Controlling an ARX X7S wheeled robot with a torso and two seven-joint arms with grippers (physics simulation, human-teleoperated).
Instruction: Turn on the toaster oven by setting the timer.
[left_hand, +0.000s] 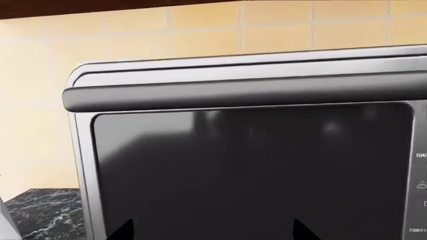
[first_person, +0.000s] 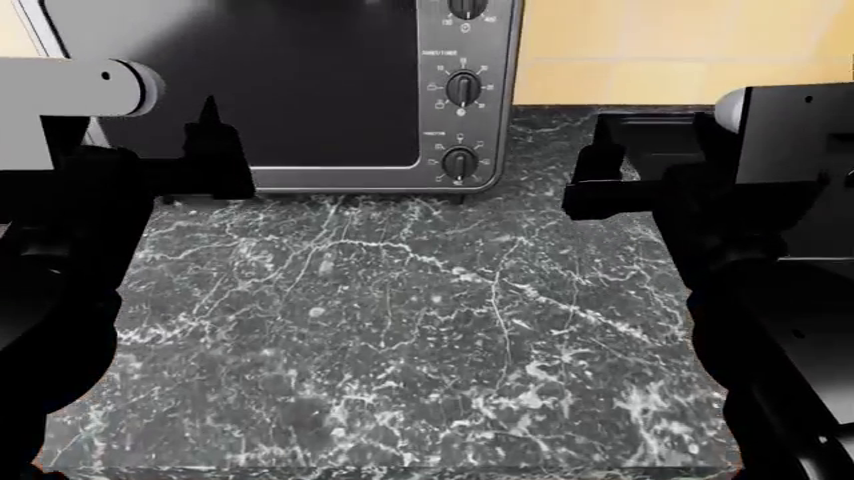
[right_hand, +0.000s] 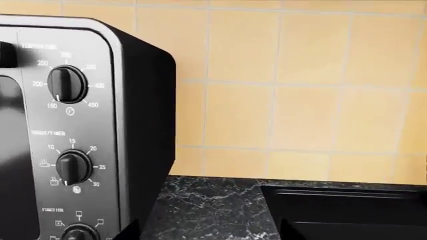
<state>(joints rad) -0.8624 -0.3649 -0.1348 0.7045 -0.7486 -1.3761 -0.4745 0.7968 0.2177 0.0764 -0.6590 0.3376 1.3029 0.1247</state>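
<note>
Left wrist view: toaster oven (left_hand: 250, 165) door fills the frame; left gripper (left_hand: 212, 231) fingertips stand apart, holding nothing. Head view: timer (first_person: 462, 88) is the oven's middle knob. Right gripper (first_person: 597, 185) state cannot be told. Right wrist view: timer pointer points downward.

Toaster oven (first_person: 280, 95) at counter (first_person: 400, 330) rear-left, timer (first_person: 462, 88) between 2 knobs

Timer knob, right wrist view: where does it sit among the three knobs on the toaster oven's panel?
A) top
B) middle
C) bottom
B: the timer knob, ringed by 10 to 30, sits below the temperature knob and above the function knob on the toaster oven.
</note>
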